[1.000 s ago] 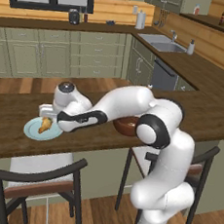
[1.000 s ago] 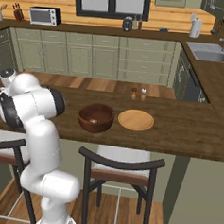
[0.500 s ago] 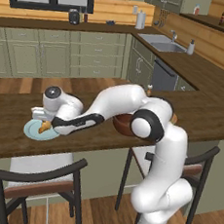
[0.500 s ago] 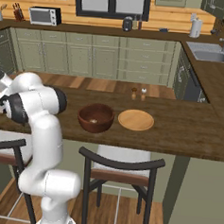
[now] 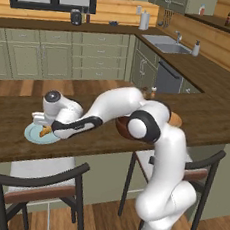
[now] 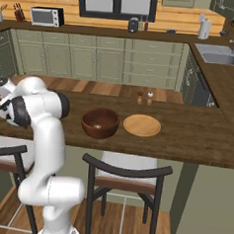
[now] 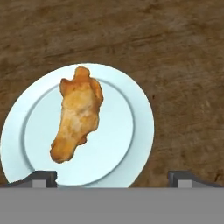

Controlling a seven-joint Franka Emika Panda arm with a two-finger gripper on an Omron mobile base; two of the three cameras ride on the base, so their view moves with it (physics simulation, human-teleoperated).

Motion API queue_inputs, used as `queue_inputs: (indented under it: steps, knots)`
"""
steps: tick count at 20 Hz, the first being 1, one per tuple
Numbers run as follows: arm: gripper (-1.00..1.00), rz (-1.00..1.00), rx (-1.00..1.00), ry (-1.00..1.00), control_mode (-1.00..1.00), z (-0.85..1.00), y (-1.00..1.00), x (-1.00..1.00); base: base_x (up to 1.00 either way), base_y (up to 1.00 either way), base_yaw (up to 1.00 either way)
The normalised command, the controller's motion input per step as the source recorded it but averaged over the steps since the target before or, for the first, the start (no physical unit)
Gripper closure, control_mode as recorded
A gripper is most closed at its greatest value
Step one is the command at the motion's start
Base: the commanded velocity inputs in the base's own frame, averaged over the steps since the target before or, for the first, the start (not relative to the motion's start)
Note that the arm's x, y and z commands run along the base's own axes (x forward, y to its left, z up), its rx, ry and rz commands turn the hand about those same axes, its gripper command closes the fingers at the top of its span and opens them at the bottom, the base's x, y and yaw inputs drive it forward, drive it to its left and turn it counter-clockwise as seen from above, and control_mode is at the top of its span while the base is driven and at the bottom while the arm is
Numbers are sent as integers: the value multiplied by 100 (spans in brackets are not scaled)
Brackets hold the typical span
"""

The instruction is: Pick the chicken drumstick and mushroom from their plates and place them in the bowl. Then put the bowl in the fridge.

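Green cabinets (image 6: 95,63), wood counter (image 6: 197,132), sink (image 5: 167,43), microwave (image 6: 47,16), stools (image 6: 127,176).

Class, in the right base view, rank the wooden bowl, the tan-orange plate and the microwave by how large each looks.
1. bowl and tan-orange plate: nearly alike in width, the bowl taller; too close to split.
2. microwave: looks smallest, but it stands much farther back.

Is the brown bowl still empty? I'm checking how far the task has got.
Not empty. The right base view looks into the bowl and shows a small pale piece, likely the mushroom, and the hand view shows the chicken drumstick lying on the pale blue plate.
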Motion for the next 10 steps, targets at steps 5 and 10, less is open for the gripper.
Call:
queue_inputs:
  steps: [5, 10]
  knots:
    - [-100, 0, 0, 2, -100, -9, 3, 51, 0, 0, 0]
    - [-100, 0, 0, 11, -100, -13, 18, 33, 0, 0, 0]
